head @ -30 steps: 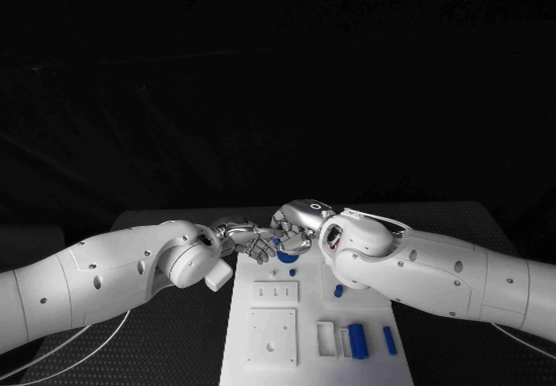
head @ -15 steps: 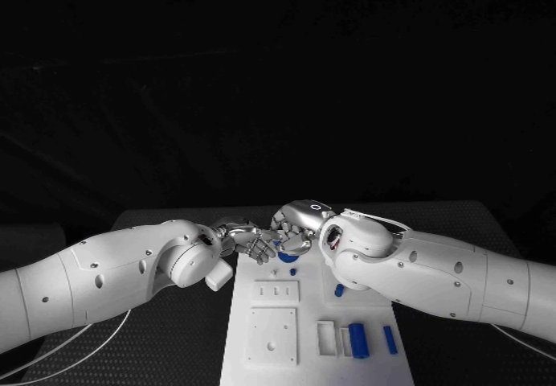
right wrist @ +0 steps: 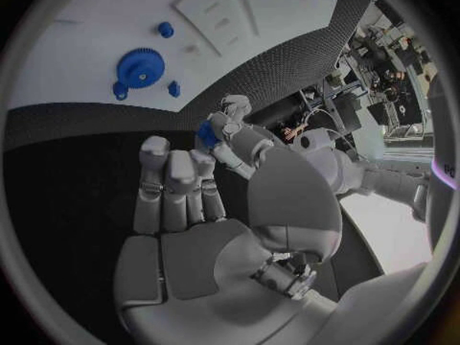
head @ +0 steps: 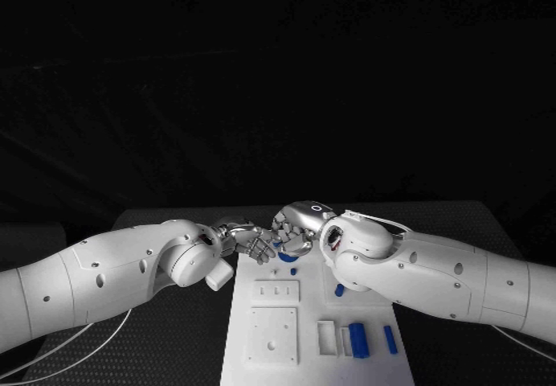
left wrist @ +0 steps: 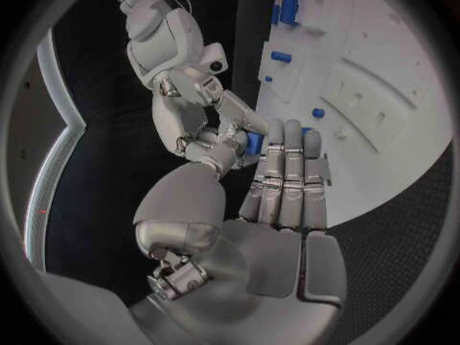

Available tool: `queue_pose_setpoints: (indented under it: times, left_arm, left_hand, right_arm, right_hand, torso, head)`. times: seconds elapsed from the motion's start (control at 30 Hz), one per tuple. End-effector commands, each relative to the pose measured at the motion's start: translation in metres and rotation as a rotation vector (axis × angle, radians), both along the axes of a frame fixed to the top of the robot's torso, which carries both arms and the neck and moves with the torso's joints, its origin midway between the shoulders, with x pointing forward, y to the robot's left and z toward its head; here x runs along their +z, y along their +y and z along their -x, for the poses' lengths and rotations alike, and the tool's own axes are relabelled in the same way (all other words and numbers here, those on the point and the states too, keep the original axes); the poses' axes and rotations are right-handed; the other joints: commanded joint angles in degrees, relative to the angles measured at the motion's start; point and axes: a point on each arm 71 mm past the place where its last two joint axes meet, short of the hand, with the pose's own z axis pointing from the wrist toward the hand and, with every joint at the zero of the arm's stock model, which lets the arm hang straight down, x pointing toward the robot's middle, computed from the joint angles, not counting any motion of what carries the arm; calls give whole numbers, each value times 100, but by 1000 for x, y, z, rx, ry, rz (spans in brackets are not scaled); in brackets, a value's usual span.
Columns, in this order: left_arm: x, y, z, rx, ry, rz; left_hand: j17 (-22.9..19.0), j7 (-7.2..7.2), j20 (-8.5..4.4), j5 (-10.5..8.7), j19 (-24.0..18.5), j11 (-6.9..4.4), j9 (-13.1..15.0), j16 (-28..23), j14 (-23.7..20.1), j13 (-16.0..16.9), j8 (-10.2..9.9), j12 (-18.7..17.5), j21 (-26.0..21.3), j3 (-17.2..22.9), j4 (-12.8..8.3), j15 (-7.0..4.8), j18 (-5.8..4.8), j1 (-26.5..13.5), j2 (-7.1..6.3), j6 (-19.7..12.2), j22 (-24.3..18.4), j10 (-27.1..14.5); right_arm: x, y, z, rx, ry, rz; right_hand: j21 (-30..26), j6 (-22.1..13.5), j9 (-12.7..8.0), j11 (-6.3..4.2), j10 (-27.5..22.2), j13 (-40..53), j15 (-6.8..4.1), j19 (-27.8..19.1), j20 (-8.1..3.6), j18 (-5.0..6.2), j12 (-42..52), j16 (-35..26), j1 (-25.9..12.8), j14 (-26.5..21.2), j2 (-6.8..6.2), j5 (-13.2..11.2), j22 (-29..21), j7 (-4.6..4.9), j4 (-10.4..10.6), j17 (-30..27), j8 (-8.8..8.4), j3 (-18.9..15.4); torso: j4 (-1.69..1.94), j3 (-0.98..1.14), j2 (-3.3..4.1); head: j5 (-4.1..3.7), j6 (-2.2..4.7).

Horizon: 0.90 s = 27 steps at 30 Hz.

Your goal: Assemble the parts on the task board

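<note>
- In the head view our left hand (head: 249, 241) and right hand (head: 299, 225) meet fingertip to fingertip just above the far end of the task board (head: 311, 322), at centre frame.
- In the left wrist view the right hand (left wrist: 206, 119) pinches a small blue part (left wrist: 254, 142) between thumb and a finger; our left hand (left wrist: 278, 199) lies flat beside it, fingers straight and close together, their tips at that part. We cannot tell whether the left hand grips it.
- The right wrist view shows the same blue part (right wrist: 206, 134) between both sets of fingertips, with a blue gear (right wrist: 140, 67) seated on the board at upper left.
- Lower on the board in the head view, blue pieces (head: 358, 340) lie side by side at the lower right, near a white block (head: 325, 337).
</note>
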Motion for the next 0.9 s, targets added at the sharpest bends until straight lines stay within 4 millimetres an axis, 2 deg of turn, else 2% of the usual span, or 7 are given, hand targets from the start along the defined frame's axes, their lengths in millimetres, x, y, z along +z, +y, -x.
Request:
queue_pose_setpoints:
  times: [0.03,0.1,0.13,0.17,0.3,0.47,0.9]
  left_arm:
    - [6,-5,0,-19,-18,35]
    - [6,-4,0,-19,-17,34]
    - [6,-4,0,-18,-16,34]
    - [6,-4,0,-18,-15,33]
    - [6,-4,0,-19,-15,28]
    - [6,-4,0,-17,-15,27]
    - [6,-2,-1,9,-54,-43]
  left_hand:
    - [-6,-8,-28,134,-24,-5,26,37,10,19,20,-11,30,33,-68,-33,-42,-87,49,58,67,55]
    - [-5,-21,-34,283,-14,-19,35,59,21,42,27,-4,49,68,-116,-39,-44,-158,65,98,71,92]
    - [2,-42,-43,527,-3,-42,53,87,38,69,47,16,69,95,-145,-49,-45,-219,58,152,76,144]
    - [7,-53,-47,612,0,-51,65,103,48,82,59,24,79,104,-155,-55,-47,-246,62,181,78,165]
    - [24,-76,-66,794,16,-73,102,156,75,121,79,45,117,133,-170,-74,-47,-285,59,235,88,216]
    - [43,-91,-80,913,24,-91,129,206,98,152,93,66,146,145,-173,-90,-50,-310,56,272,95,258]
    - [86,-128,-126,936,92,-134,182,325,176,219,128,129,236,146,-173,-142,-42,-341,55,358,110,364]
  right_arm:
    - [-5,3,3,20,14,17]
    - [-5,1,3,15,14,18]
    - [-5,1,3,14,14,18]
    - [-5,0,3,13,14,19]
    - [-6,1,3,15,17,20]
    - [-7,1,4,18,20,20]
    - [-8,-1,4,11,30,23]
  right_hand:
    - [3,348,124,3,44,-7,-25,40,4,124,-31,-5,-6,4,36,15,44,170,-5,-8,71,19]
    - [3,348,124,3,44,-8,-25,41,4,124,-31,-5,-6,5,36,15,44,170,-5,-8,71,21]
    - [3,348,124,3,44,-8,-25,41,4,124,-31,-5,-6,5,35,15,44,170,-5,-8,71,21]
    - [2,348,124,3,44,-8,-25,41,4,124,-31,-5,-6,5,35,15,44,170,-6,-8,71,22]
    - [2,348,124,3,45,-8,-25,42,4,124,-32,-6,-6,5,34,15,44,170,-7,-9,71,25]
    - [1,348,125,3,46,-8,-25,43,4,124,-33,-6,-7,6,33,15,43,170,-7,-9,70,28]
    - [0,348,125,3,47,-9,-25,45,4,124,-35,-7,-12,7,29,14,42,171,-8,-10,69,32]
  torso:
    - [1,-1,1]
    - [0,-4,1]
    - [-3,-4,0]
    - [-3,-4,1]
    - [-4,0,3]
    - [3,0,3]
    - [-5,2,0]
  head:
    - [-2,3]
    - [-4,-3]
    - [-4,-4]
    - [-4,-4]
    - [-4,-7]
    - [-5,-5]
    - [9,-18]
